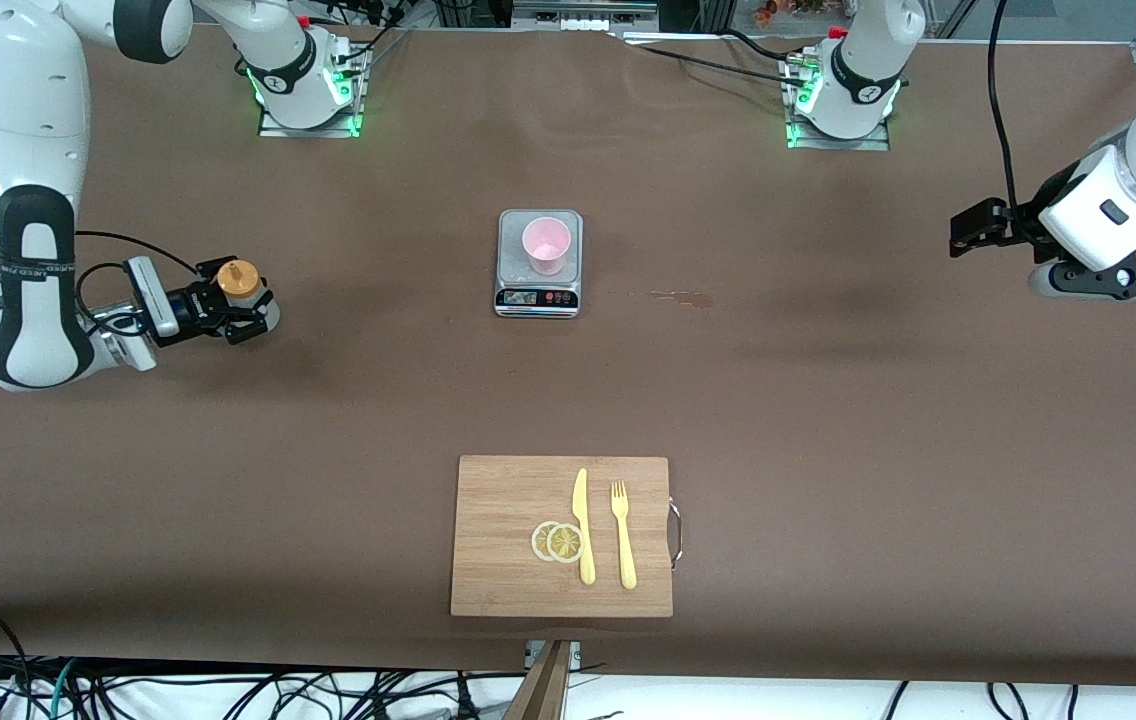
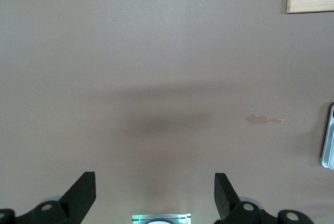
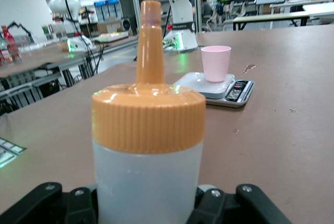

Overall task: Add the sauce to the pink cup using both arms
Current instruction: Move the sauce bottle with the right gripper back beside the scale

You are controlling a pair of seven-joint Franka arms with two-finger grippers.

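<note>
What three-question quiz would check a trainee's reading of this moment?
1. True or false: the pink cup stands on the cutting board.
2. What is the right gripper shut on?
3. Which lies nearer the front camera: the fork or the scale?

Key
1. False; it stands on the scale, and the board carries the fork, a knife and lemon slices.
2. The sauce bottle, upright, toward the right arm's end of the table.
3. The fork.

The left gripper waits open over bare table.
</note>
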